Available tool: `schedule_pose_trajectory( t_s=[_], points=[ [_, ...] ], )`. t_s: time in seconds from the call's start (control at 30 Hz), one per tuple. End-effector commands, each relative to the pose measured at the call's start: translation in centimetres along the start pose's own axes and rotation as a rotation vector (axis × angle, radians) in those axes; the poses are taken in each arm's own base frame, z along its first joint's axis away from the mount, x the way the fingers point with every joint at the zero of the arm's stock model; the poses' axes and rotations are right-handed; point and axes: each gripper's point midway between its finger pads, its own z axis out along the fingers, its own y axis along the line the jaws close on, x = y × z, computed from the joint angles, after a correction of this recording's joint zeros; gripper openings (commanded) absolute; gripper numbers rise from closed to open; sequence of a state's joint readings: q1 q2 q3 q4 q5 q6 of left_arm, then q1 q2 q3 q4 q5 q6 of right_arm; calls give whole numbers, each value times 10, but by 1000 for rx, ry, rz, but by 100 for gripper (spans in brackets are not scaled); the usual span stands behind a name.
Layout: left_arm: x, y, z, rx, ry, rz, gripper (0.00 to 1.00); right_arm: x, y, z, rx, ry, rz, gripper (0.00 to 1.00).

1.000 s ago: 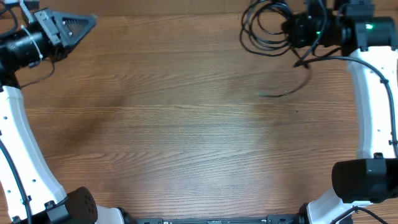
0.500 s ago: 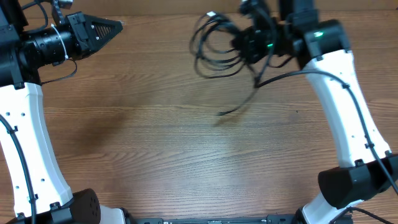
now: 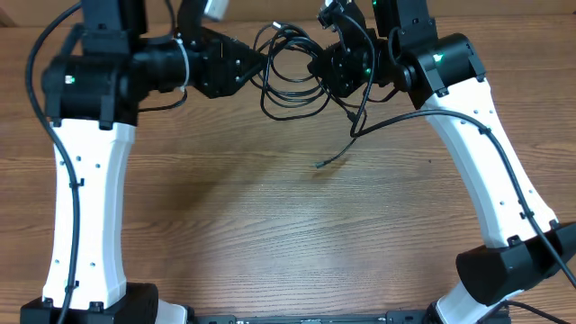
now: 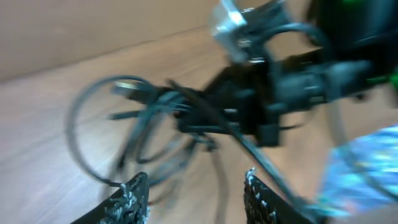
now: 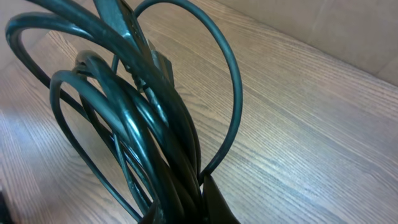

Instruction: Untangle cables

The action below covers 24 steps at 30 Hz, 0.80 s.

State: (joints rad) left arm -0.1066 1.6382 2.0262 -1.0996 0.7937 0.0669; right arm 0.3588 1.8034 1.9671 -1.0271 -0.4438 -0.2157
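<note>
My right tool (image 3: 331, 65) is clamped on the cables (image 3: 290, 76). It holds the coiled bundle up off the surface (image 3: 270, 225) at the far edge, so the loops hang free and one loose end trails down toward the wood. My left tool (image 3: 255, 61) has its jaws apart just beside the loops (nothing between them yet), placed, I judge, to take one strand and draw it out.
</note>
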Motion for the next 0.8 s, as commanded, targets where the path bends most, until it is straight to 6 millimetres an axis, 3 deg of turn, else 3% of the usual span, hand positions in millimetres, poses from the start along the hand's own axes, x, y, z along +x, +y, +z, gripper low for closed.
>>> schedule_pose_trajectory(
  t_s=[0.0,0.23,0.4,0.57,0.7,0.77],
  points=[
    [-6,25,-4,-178,-1,150,53,-23,21,-45,-3,-106,-44,4],
    [-3,43,7,-209,26,169,57,-29,34,-73,4,-153,-72,4],
    [-2,14,30,62,16,169,62,-27,35,-74,3,-146,-69,4],
    [-4,-16,39,364,-24,162,64,-26,35,-73,3,-142,-67,4],
    [3,-17,54,457,-7,133,63,-26,35,-73,3,-141,-66,4],
    [8,-12,65,465,13,115,50,-25,35,-73,3,-139,-65,4]
  ],
)
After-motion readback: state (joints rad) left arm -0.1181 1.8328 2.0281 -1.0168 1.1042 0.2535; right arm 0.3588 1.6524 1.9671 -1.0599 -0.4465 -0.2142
